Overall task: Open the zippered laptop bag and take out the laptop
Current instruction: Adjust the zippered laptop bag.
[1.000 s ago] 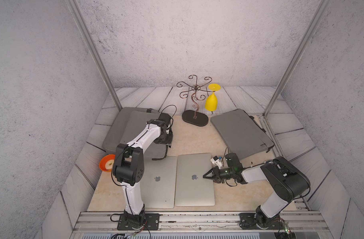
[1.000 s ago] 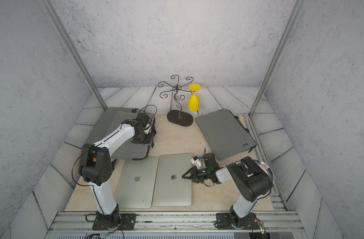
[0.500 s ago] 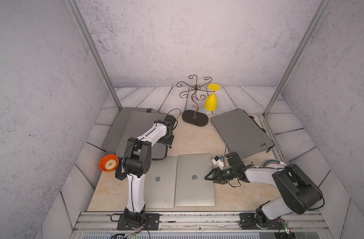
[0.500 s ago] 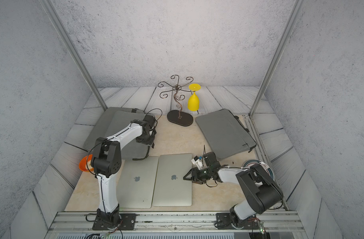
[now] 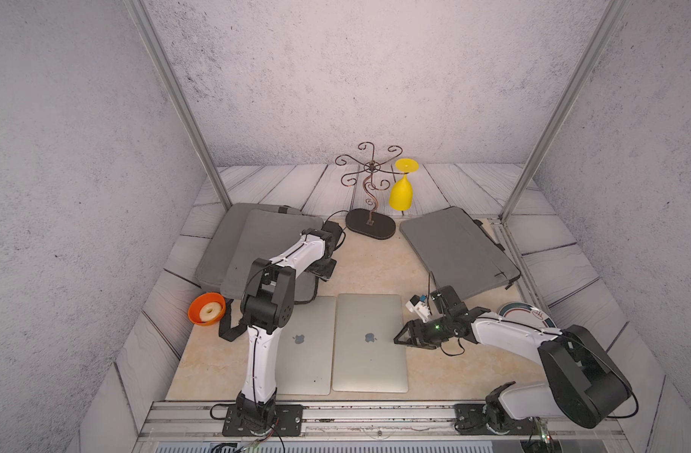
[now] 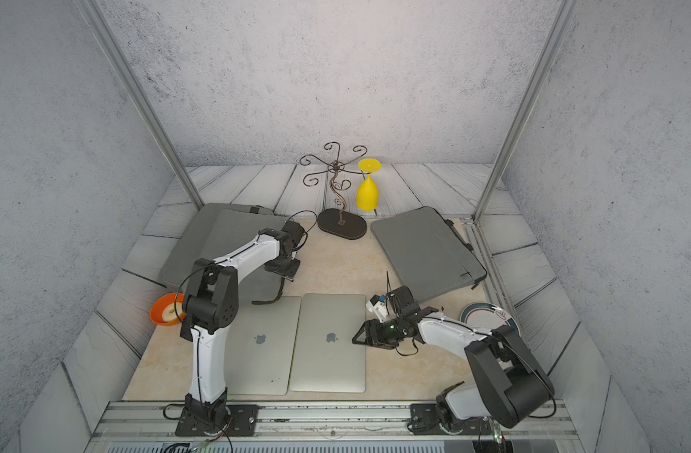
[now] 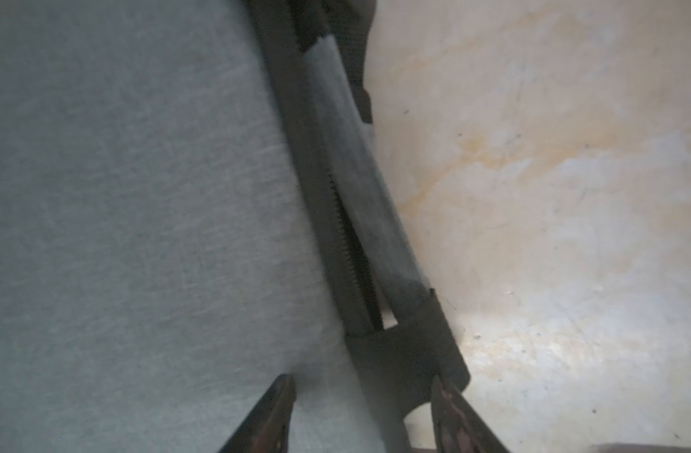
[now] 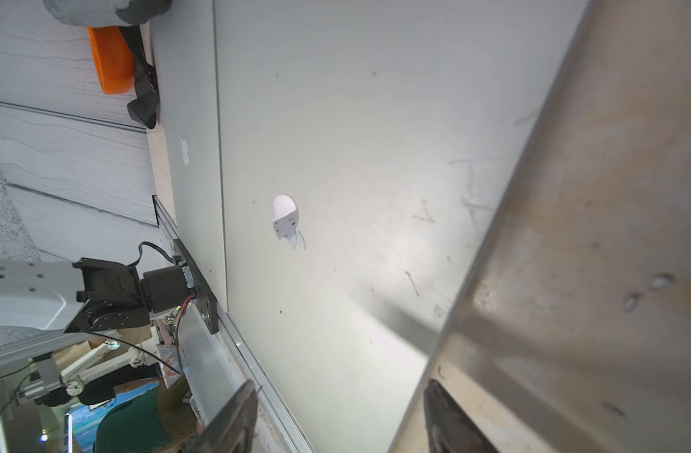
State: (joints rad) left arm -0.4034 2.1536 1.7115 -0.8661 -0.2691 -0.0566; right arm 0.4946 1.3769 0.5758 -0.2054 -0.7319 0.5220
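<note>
Two grey laptop bags lie stacked at the left, the upper one point(image 5: 273, 243) point(image 7: 120, 196) on a lower one point(image 5: 222, 235). A third grey bag point(image 5: 457, 251) lies at the right. My left gripper point(image 5: 324, 270) point(image 7: 361, 392) hovers open over the upper bag's right edge, where the zipper's teeth point(image 7: 348, 243) and a black handle tab point(image 7: 399, 353) show. Two silver laptops point(image 5: 308, 353) point(image 5: 369, 364) lie side by side at the front. My right gripper point(image 5: 401, 338) point(image 8: 342, 388) stands open at the right laptop's point(image 8: 375, 157) right edge, holding nothing.
An orange bowl point(image 5: 206, 308) sits left of the laptops, beside the left arm. A patterned plate point(image 5: 524, 313) lies behind the right arm. A wire stand point(image 5: 369, 227) with a yellow glass point(image 5: 401, 194) hanging on it stands at the back middle.
My right gripper's jaws have spread apart at the right laptop's edge. The left arm's elbow has swung a little to the right while its gripper stays at the bag's edge.
</note>
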